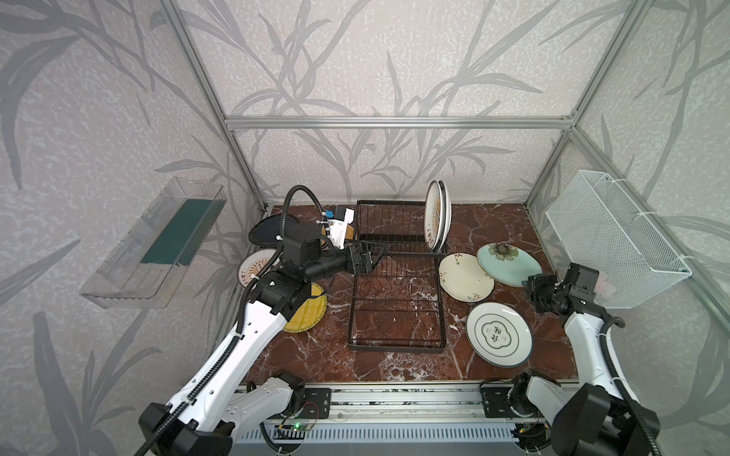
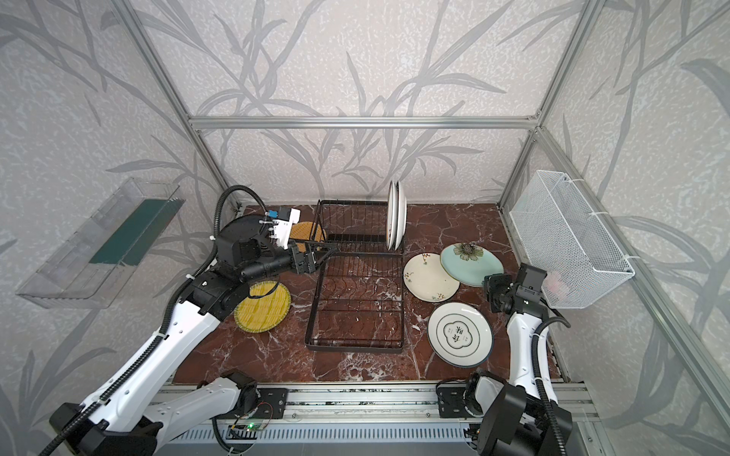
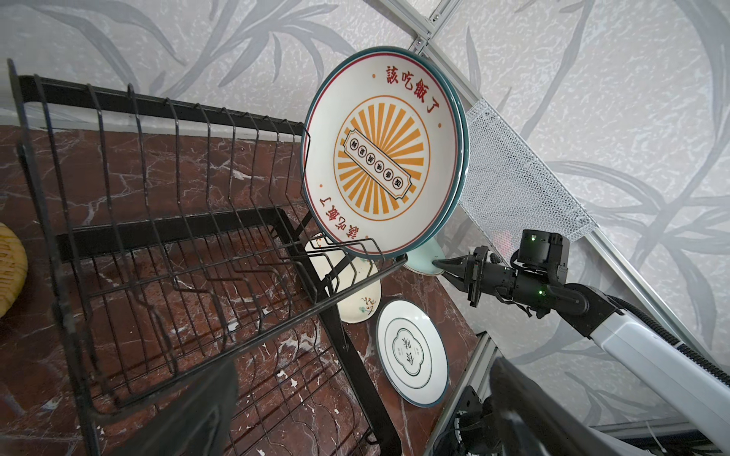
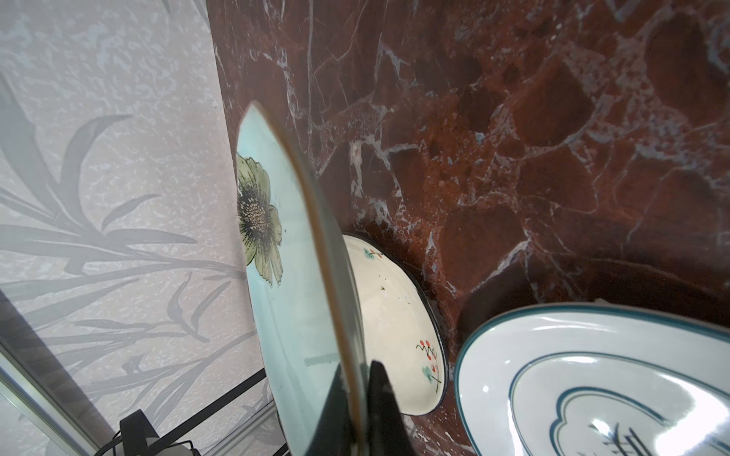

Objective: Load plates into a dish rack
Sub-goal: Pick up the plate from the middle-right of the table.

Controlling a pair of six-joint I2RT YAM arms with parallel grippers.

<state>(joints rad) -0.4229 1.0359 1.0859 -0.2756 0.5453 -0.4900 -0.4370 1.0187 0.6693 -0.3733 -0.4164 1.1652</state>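
Robot lab test cell, dressed up as a kitchen counter. Alu frame (image 1: 395,122) boxes it in, w/ leaf-print wallpaper panels (image 1: 355,59) as walls. Marble-look tabletop (image 1: 316,355). L arm (image 1: 237,347) and R arm (image 1: 584,339) sit on a rail (image 1: 395,396) at near edge. Kitchen props: rack (image 1: 396,346), plates (image 1: 498,334). Clear bin (image 1: 150,244) on left wall, mesh basket (image 1: 616,241) on right.

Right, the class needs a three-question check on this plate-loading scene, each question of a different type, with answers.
1. True or false: the right gripper is shut on the rim of the pale teal plate.
2. How many plates stand upright in the dish rack?
3. In the top views, the pale teal plate overlaps which plate? A) cream floral plate B) black plate C) woven yellow plate

Key: 1 true; 2 two; 3 A.
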